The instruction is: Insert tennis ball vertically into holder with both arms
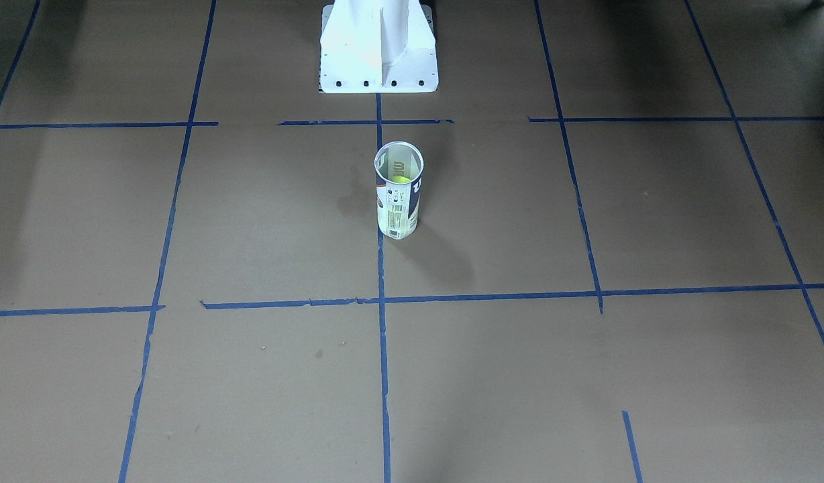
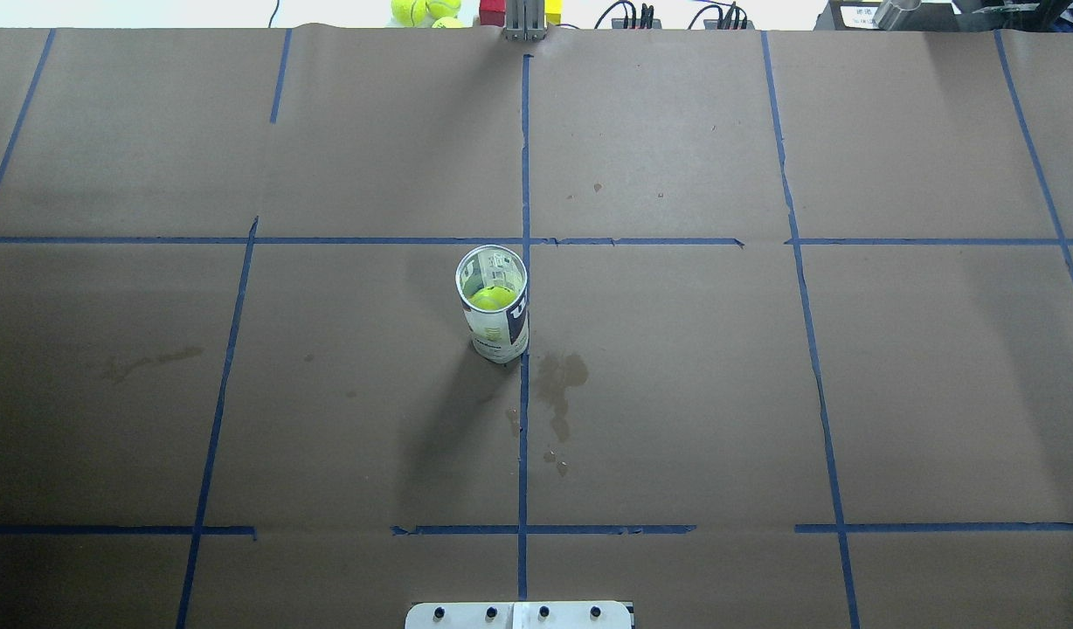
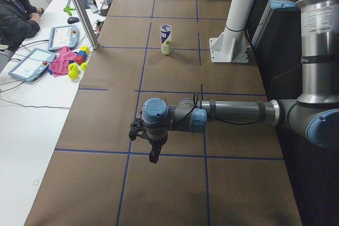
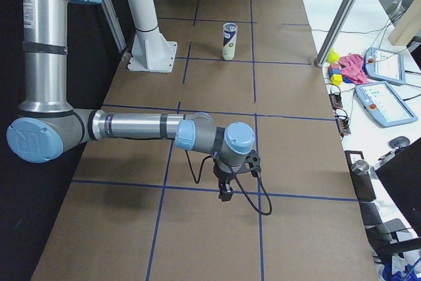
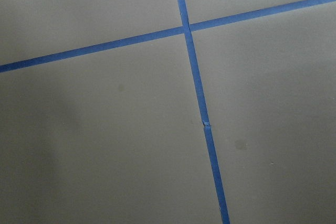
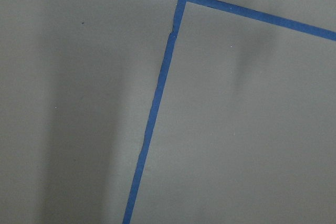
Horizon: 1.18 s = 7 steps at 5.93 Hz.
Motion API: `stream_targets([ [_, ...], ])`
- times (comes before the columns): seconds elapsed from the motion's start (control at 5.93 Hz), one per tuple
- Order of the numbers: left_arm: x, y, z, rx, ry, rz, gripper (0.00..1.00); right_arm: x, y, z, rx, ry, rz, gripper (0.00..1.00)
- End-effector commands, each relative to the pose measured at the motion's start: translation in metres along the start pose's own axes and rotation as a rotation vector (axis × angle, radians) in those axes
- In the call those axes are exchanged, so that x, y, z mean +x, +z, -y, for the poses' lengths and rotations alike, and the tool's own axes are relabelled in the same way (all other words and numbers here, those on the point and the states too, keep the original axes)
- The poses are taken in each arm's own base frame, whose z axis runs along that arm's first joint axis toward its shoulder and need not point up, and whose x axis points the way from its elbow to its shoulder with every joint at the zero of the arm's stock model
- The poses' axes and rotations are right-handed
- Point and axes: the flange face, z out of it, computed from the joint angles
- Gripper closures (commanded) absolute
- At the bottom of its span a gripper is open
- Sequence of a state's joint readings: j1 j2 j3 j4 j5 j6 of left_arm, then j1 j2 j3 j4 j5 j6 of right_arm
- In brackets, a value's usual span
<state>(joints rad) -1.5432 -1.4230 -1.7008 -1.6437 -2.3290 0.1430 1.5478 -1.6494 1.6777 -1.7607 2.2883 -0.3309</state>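
The holder (image 1: 398, 194), a clear can with a white and navy label, stands upright near the table's middle. It also shows in the overhead view (image 2: 494, 325) and both side views (image 3: 166, 39) (image 4: 229, 41). A yellow-green tennis ball (image 2: 493, 298) sits inside it, seen through the open top (image 1: 400, 179). My left gripper (image 3: 152, 154) hangs over the table far from the holder, and shows only in the exterior left view. My right gripper (image 4: 225, 193) likewise shows only in the exterior right view. I cannot tell whether either is open or shut. Both wrist views show only brown paper and blue tape.
The white pedestal base (image 1: 378, 47) stands at the robot's side of the table (image 3: 229, 48). Loose tennis balls (image 2: 423, 10) and blocks lie beyond the far edge. A metal post (image 3: 82, 9) and a seated operator (image 3: 16, 9) with tablets are at the operators' side.
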Motion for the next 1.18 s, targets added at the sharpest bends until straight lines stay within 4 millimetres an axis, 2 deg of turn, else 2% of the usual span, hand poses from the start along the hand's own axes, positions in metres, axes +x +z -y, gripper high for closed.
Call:
stream_targets([
  [0.0, 0.0009, -0.001, 0.0008, 0.004, 0.006, -0.001, 0.0, 0.0001, 0.0003, 0.0001, 0.0, 0.002, 0.002, 0.0],
  [1.01, -0.003, 0.0045, -0.002, -0.01, -0.004, -0.003, 0.0, 0.0034, 0.0041, -0.0011, -0.008, 0.006, 0.003, 0.0],
])
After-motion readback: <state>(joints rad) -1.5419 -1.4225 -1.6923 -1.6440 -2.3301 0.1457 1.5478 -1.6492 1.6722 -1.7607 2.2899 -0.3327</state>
